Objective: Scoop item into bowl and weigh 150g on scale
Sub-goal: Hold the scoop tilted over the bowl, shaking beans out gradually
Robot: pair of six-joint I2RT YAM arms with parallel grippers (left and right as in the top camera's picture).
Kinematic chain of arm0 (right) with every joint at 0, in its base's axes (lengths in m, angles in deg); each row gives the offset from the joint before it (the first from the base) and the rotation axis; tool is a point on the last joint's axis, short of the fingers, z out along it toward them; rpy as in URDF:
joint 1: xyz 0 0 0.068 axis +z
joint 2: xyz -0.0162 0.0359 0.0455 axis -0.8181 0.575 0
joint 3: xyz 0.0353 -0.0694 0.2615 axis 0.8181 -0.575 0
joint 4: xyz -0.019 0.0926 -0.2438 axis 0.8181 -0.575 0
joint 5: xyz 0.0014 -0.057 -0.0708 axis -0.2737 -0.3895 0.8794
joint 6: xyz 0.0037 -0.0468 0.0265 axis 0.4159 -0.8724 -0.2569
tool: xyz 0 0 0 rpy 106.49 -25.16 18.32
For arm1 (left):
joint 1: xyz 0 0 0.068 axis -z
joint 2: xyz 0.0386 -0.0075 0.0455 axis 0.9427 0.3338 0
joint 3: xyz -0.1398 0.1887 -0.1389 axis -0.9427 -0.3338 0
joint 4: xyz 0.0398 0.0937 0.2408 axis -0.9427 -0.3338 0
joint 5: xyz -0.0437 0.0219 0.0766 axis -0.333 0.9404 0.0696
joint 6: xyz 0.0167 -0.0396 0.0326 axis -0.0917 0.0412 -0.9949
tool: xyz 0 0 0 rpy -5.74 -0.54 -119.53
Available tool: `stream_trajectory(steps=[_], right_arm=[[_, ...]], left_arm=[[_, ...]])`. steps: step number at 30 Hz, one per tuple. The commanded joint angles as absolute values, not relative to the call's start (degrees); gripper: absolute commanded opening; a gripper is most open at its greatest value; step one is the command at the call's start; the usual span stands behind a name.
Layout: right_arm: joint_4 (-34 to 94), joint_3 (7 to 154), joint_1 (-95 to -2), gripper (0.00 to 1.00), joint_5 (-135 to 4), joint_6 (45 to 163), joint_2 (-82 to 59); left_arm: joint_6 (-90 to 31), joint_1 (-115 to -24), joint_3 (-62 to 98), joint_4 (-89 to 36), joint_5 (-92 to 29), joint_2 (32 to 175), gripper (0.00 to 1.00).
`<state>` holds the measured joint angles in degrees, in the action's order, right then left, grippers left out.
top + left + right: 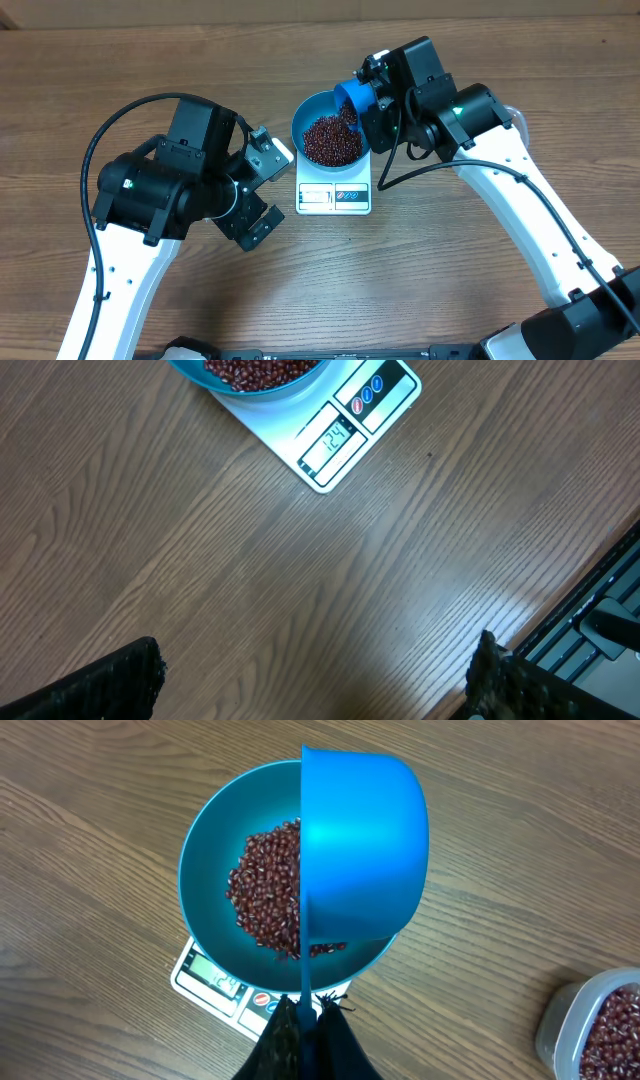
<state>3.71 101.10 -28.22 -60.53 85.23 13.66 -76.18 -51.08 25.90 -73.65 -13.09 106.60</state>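
Scale (334, 196) access
Bare surface (330, 285) in front; bowl (308, 112) and scoop (356, 97) cover its top; left tool (270, 187) crowds its left.

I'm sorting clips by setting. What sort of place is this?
Probably a robot lab workbench, not a kitchen: wood-grain table, two robot arms, a scale holding a bowl of beans.

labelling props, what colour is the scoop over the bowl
Bright blue; the scoop shows best in the right wrist view.

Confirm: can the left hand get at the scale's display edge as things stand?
Probably yes. The left hand is open beside the scale, only bare table between them. The bowl sits further back, and the right hand holds the scoop tilted over it, clear of that edge.
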Motion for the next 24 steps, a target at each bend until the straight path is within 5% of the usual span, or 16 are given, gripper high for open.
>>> stream_trajectory(steps=[1,24], right_arm=[[3.97,103.26,-27.85,0.04,-60.46,85.64,11.82],[4.43,103.44,-27.26,0.04,-60.11,86.69,11.08]], left_arm=[[-76.18,-50.97,27.11,-73.60,-13.14,105.99,1.00],[-76.18,-50.97,27.11,-73.60,-13.14,105.99,1.00]])
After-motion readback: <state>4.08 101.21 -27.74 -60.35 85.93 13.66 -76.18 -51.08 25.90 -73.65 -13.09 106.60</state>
